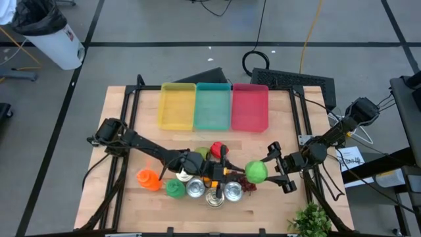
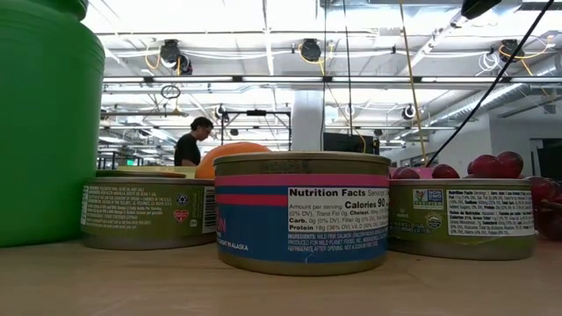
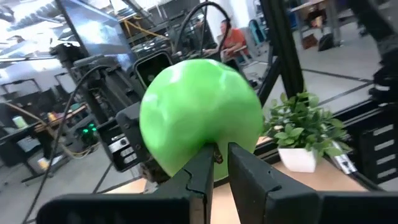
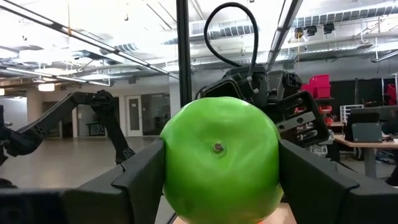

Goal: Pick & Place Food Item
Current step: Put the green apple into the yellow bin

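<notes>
1. Fingers of the right gripper (image 4: 217, 171) are clasping the green apple (image 4: 219, 163) on both flanks, blossom end facing that wrist's camera; the apple is sitting up off the table, right of the can cluster in the high view (image 1: 256, 171).
2. Left gripper (image 3: 216, 163) is reaching toward the apple from the other side, its two fingers nearly pinched together at the stem; whether they are actually nipping the stem, cannot tell.
3. Step in hand, as a judgement: apple is being held aloft between both arms, looking like a hand-over or a stem grab, with placing not yet done.
4. Next move is calling for one gripper to own the apple alone, then carrying it over the cans (image 1: 195, 188) to one of the three bins: yellow (image 1: 177, 105), green (image 1: 212, 105), red (image 1: 250, 106). Which bin is meant, the task is not saying.
5. Low view is being blocked by cans (image 2: 300, 211) and a green jar (image 2: 48, 123); neither gripper nor apple is showing there.
6. Red item (image 1: 218, 150) behind the left gripper is partly covered; its identity is unclear.
</notes>
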{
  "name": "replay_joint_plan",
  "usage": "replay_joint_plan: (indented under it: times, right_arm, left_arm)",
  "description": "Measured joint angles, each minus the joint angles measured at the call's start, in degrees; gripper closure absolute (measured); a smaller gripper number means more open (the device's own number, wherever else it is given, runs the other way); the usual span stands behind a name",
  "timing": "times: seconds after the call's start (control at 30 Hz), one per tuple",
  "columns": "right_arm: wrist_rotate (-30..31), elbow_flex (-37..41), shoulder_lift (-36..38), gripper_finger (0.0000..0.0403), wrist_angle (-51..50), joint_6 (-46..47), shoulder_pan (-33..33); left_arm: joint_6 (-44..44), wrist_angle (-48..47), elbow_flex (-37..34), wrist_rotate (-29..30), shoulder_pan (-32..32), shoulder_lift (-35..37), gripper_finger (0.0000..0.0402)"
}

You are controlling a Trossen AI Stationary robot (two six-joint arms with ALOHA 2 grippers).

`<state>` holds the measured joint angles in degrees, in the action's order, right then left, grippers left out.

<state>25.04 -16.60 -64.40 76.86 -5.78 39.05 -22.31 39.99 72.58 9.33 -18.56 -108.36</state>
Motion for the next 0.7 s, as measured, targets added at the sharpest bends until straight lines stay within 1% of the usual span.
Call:
replay_joint_plan:
  times: [0.3, 0.4, 0.47, 0.63, 0.7]
  right_arm:
    - [0.4, 0.0, 0.0, 0.0139, -0.2, 0.0, 0.0]
    - [0.5, 0.0, 0.0, 0.0141, -0.2, 0.0, 0.0]
    - [0.5, 0.0, 0.0, 0.014, -0.2, 0.0, 0.0]
    - [1.0, 0.0, 0.0, 0.012, -0.1, 0.1, -0.1]
    - [1.1, 0.1, 0.0, 0.0112, -0.2, 0.1, -0.1]
  left_arm:
    - [0.3, -0.7, 0.0, -0.3, 0.8, 0.1, 0.0354]
    - [0.6, -1.3, 0.0, 0.0, 0.9, 0.1, 0.0384]
    - [1.5, -1.5, 0.0, 0.4, 0.9, 0.1, 0.0393]
    - [4.3, -2.2, 0.0, 3.7, 0.7, 0.1, 0.0398]
    - [4.4, -4.3, 0.0, 5.7, 0.4, 1.1, 0.0399]
